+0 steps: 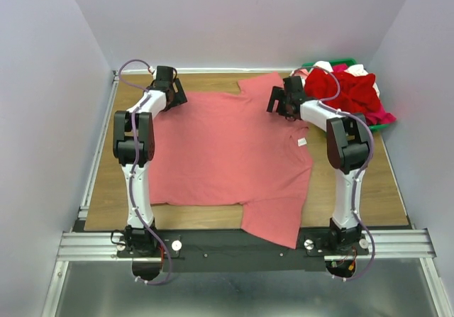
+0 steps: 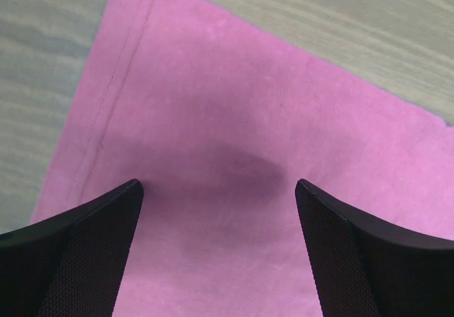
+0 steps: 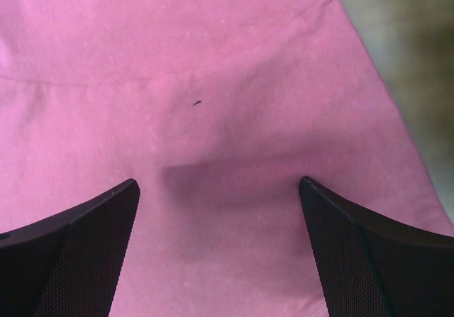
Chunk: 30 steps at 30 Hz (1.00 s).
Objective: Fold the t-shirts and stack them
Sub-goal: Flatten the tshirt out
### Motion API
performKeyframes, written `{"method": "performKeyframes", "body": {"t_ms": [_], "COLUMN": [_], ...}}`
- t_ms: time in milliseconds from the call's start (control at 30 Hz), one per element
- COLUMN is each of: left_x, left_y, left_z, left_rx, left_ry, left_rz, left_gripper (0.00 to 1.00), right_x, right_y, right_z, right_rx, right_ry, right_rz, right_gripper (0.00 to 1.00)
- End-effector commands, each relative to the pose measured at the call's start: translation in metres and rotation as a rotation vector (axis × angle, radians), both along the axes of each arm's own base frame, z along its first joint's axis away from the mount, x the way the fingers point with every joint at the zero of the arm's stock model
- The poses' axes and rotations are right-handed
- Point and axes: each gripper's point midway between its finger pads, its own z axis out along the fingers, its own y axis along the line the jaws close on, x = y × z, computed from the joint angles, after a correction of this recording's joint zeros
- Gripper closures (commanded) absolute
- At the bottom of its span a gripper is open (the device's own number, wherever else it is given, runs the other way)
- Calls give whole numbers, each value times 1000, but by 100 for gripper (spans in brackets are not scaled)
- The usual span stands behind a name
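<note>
A pink-red t-shirt (image 1: 227,150) lies spread flat across the wooden table, one sleeve at the far edge and one hanging over the near edge. My left gripper (image 1: 172,90) is open just above the shirt's far left corner; the left wrist view shows the hemmed cloth (image 2: 234,154) between its spread fingers (image 2: 85,253). My right gripper (image 1: 281,101) is open above the shirt near its far right sleeve; the right wrist view shows the cloth and a seam (image 3: 213,118) between its spread fingers (image 3: 369,253). Neither gripper holds cloth.
A green bin (image 1: 383,125) at the far right holds a heap of red, white and pink clothes (image 1: 347,90). Bare table (image 1: 106,182) runs along the left. White walls close in on three sides.
</note>
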Motion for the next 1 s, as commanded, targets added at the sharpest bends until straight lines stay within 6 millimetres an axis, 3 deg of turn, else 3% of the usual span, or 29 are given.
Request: {"method": "performKeyframes", "body": {"t_ms": [0,33,67,100,133,200,233,267,333,367,400,467,500,567,600,633,667,700,733,767,800,833,867,900,933,967], "left_x": [3,4,19,23,25,36,37,41,44,45,47,50,51,53,52,49,45,39,19,12,1,-30,-40,-71,-86,-102], "left_y": [9,7,6,6,7,6,6,6,6,6,6,6,6,5,4,4,3,3,1,-3,-5,-6,-9,-9,-18,-24], "left_z": [-7,-17,-5,-6,-22,-16,-25,-26,-27,-26,-22,-9,-1,31,59,73,86,98,109,118,121,117,120,87,108,104], "left_rx": [44,43,42,41,44,42,44,48,46,44,39,32,30,24,17,12,7,3,-1,-4,-10,-15,-32,-37,-80,-91], "left_ry": [55,81,48,51,79,67,78,73,69,66,56,34,22,-29,-69,-87,-103,-120,-121,-151,-157,-129,-151,-73,-128,-129], "left_rz": [6,-10,-11,-8,-3,-6,-9,-15,-17,-17,-23,-20,-20,-21,-18,-13,-10,-6,-5,2,6,10,29,43,67,67], "left_gripper": [1,1,1,1,1,1,1,13,19,19,4,1,1,1,1,1,1,1,1,1,1,1,1,1,1,1], "right_x": [8,14,25,31,32,39,41,43,44,44,43,37,36,27,25,21,16,0,-10,-32,-45,-56,-67,-92,-103,-117], "right_y": [-4,-2,1,4,5,8,6,6,4,5,6,4,4,1,0,-3,-3,-6,-7,-12,-15,-20,-23,-28,-29,-31], "right_z": [-45,-44,-37,-36,-41,-36,-35,-35,-30,-27,-23,-19,-1,9,33,46,54,48,77,63,66,68,92,72,94,90], "right_rx": [37,47,62,71,79,85,80,77,78,80,85,83,90,83,90,90,94,92,110,102,105,102,119,114,145,153], "right_ry": [97,89,66,58,65,48,44,42,32,29,26,29,4,-3,-40,-58,-67,-39,-85,-43,-41,-42,-91,-42,-92,-83], "right_rz": [9,15,24,34,36,41,37,34,28,31,35,34,34,35,36,29,28,29,28,20,10,-5,-19,-29,-38,-48], "right_gripper": [0,0,0,0,0,0,0,0,0,0,0,0,0,0,0,0,0,0,0,0,0,0,0,0,0,0]}}
